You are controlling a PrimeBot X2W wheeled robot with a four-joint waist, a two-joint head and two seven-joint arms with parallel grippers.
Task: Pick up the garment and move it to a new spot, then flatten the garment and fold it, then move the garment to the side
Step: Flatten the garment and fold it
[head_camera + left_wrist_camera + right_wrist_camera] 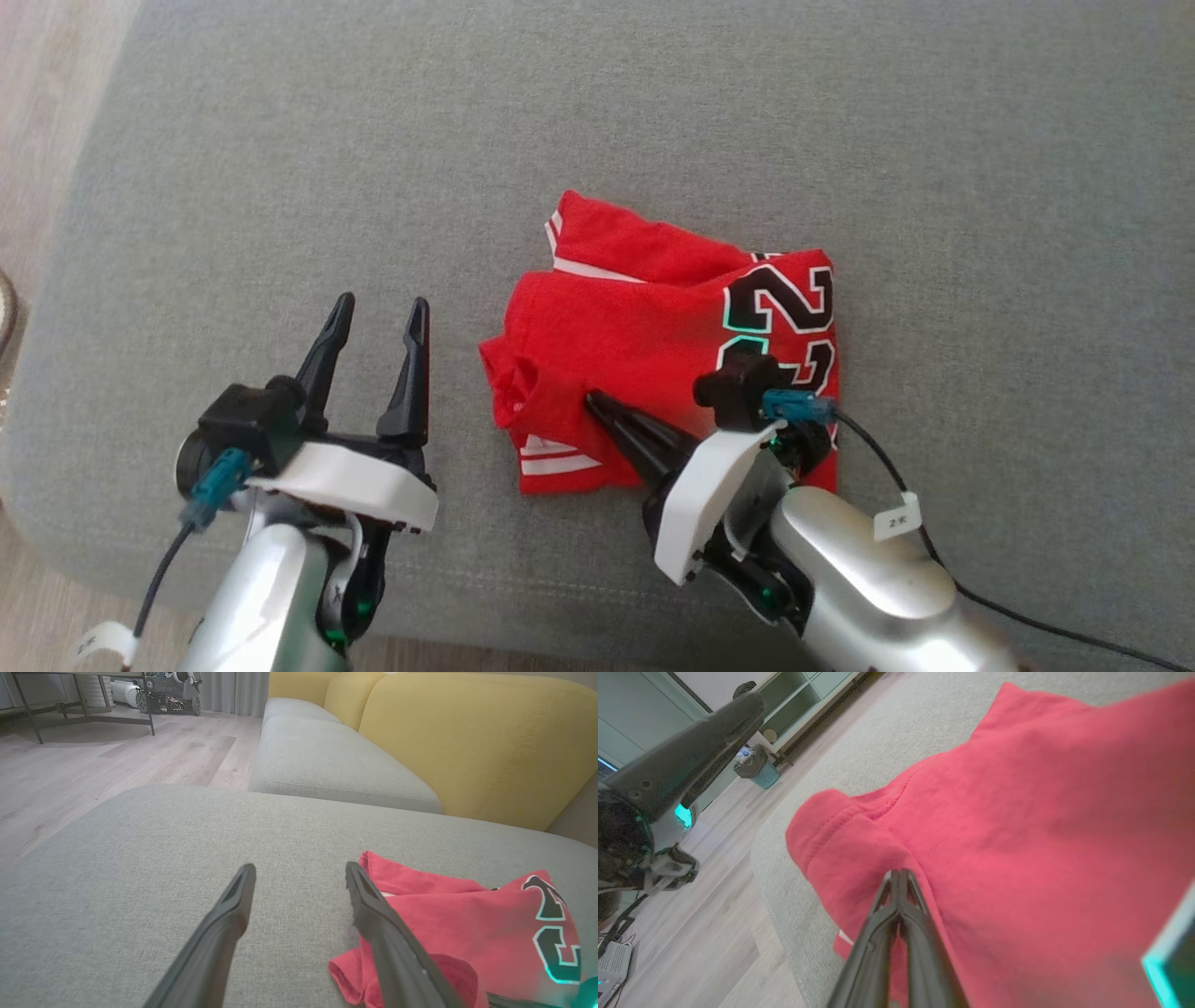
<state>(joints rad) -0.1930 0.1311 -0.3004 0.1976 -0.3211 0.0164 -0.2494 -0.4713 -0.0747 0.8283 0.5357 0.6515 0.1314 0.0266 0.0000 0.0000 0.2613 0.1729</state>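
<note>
A red garment [635, 327] with black-and-white numbers lies folded into a rough square on the grey sofa cushion [280, 140]. My right gripper [593, 399] reaches across its near-left part with its fingers pressed together. In the right wrist view the gripper [899, 872] is shut at a puckered ridge of the red cloth [1041, 812]. My left gripper [383, 301] stands open over bare cushion just left of the garment, nothing between its fingers. The left wrist view shows the left gripper [301, 868] with the garment [467, 924] beside its right finger.
The cushion's front and left edges drop to wooden floor [37, 93]. A second grey cushion [317, 756] and yellow backrests [467, 742] lie beyond. A teal bin [759, 770] stands on the floor. A black cable [934, 560] trails from my right wrist.
</note>
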